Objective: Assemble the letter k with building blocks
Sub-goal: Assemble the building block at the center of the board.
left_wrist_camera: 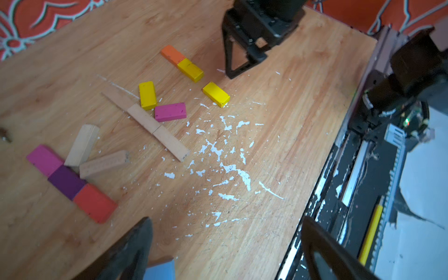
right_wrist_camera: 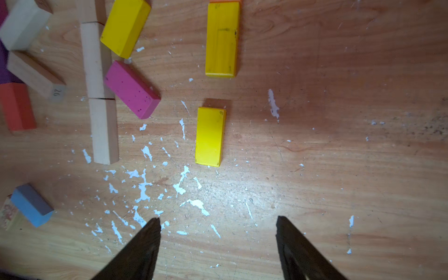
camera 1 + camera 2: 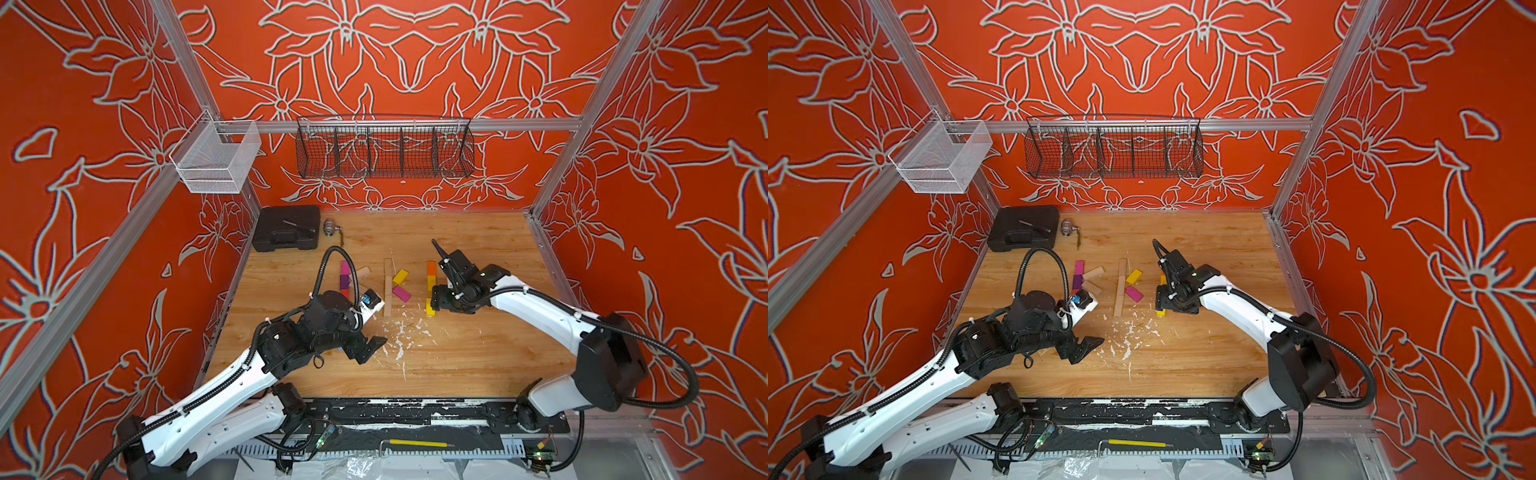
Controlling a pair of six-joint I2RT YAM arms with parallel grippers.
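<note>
A straight line of plain wooden building blocks (image 3: 388, 286) (image 1: 145, 118) lies mid-table. A yellow block (image 3: 400, 276) and a magenta block (image 3: 402, 293) angle off its right side. To the left lie a magenta (image 1: 44, 160), a purple (image 1: 66, 181) and a red block (image 1: 95, 203) end to end, with two plain blocks (image 1: 82, 145) beside them. To the right lie an orange block (image 3: 432, 269) and two yellow blocks (image 2: 210, 137). My left gripper (image 3: 372, 347) (image 1: 225, 223) hangs open over the table, a light blue block (image 1: 161, 270) by one finger. My right gripper (image 2: 218, 223) is open and empty, just short of the nearer yellow block.
White flecks (image 3: 399, 336) are scattered over the table's front middle. A black case (image 3: 286, 228) and a metal fitting (image 3: 329, 227) sit at the back left. A black wire basket (image 3: 384, 149) and a white mesh basket (image 3: 216, 160) hang on the walls.
</note>
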